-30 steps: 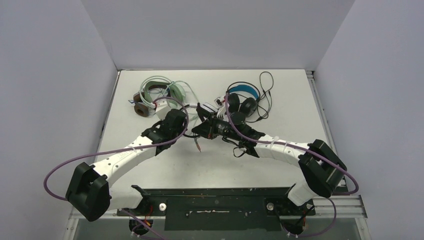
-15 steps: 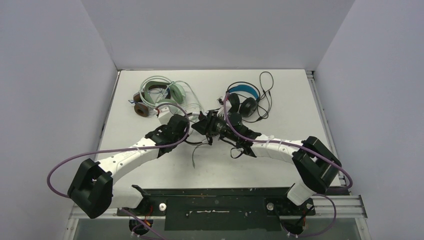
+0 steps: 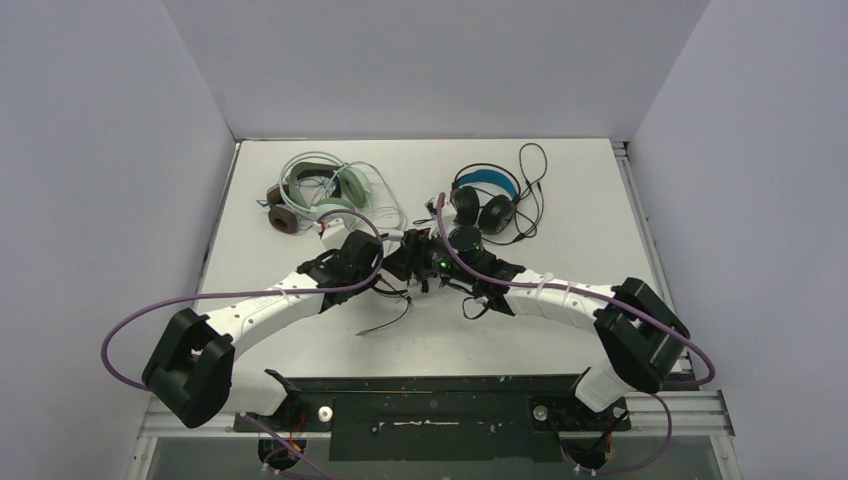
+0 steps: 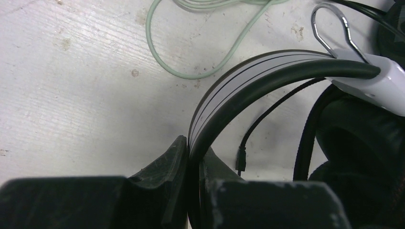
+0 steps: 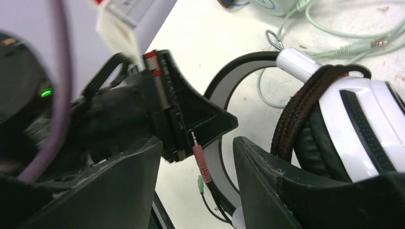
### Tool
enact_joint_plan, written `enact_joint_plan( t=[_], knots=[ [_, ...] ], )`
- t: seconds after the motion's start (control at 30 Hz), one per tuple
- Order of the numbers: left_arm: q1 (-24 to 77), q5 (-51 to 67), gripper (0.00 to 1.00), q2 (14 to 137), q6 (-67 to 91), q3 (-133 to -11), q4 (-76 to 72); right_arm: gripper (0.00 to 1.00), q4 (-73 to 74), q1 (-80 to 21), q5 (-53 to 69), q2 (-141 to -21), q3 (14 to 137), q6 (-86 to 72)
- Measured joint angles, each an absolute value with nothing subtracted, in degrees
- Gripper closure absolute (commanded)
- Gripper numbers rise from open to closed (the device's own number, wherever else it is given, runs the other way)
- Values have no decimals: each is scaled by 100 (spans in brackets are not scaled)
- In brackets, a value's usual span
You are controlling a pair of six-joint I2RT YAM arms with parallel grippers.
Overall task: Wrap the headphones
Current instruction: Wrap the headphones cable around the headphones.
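Tabletop (image 3: 590, 215) fills the middle of the overhead view. The left arm (image 3: 260, 305) and right arm (image 3: 560, 300) bend inward across it until their wrists meet at centre frame, likely so one can steady a headset while the other winds its lead.

Three headsets lie apart from the work. The mint green headset (image 3: 345, 185) and brown headset (image 3: 285, 215) are tangled together at upper left, and the black headset with a blue headband (image 3: 485, 177) sits at upper right with its cord looped beside it. None of them looks tidied yet.

The white headset (image 5: 363, 129) is the one in hand, at centre frame under the wrists, though the overhead view hides most of it. The left gripper (image 4: 193, 148) is clenched on its striped headband (image 4: 248, 81), pinching the arc on edge. That seems meant to anchor the headset so that pulling on the lead does not drag it.

The right gripper (image 5: 197, 143) stands released, its fingers spread. The headset's black cord (image 3: 385, 320) trails loose toward the lower left of centre. Its pink plug (image 5: 200, 164) hangs in the gap between the fingers, apparently touching neither, though the blur makes that uncertain. A second, green plug (image 5: 200, 183) dangles just below it. My reading is that the winding is under way and the loose end needs taking up.
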State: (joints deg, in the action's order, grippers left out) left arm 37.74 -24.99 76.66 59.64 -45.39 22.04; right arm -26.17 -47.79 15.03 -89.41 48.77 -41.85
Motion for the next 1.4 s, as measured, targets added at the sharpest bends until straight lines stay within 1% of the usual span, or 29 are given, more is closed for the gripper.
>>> enact_joint_plan(
  t=[0.1,0.33,0.47,0.57,0.73,0.83,1.07,1.13,1.2,1.23,1.4],
  knots=[
    [3763,-2464,100,7666,5957,-4539,2167,39,-2331,-4797,1660,-8543,4871,-3726],
    [3577,-2349,100,7708,5913,-4521,2027,39,-1730,-4766,1629,-7330,4486,-3000],
    [3474,-2307,100,7771,5889,-4416,1826,39,-1553,-4908,1415,-6978,3988,-2829],
    [3417,-2287,100,7843,5841,-4259,1627,40,-1444,-5133,1173,-6790,3476,-2834],
    [3317,-2241,100,8040,5778,-4023,1448,38,-1317,-5468,543,-6755,2934,-3022],
    [3282,-2222,100,8162,5774,-3962,1363,36,-1391,-5651,172,-6925,2862,-3041],
    [3282,-2217,100,8296,5776,-3938,1249,38,-1841,-6062,-132,-7334,2860,-2366],
    [3282,-2213,100,8296,5776,-3911,1210,36,-1837,-5977,-187,-7323,2860,-2311],
    [3282,-2206,100,8296,5776,-3892,1177,28,-1815,-5763,-169,-7260,2849,-2318],
    [3282,-2204,100,8296,5776,-3887,1175,27,-1813,-5607,-167,-7164,2816,-2353],
    [3280,-2169,100,8265,5758,-3883,1190,27,-1658,-4893,-156,-6305,2530,-2493]
  ],
)
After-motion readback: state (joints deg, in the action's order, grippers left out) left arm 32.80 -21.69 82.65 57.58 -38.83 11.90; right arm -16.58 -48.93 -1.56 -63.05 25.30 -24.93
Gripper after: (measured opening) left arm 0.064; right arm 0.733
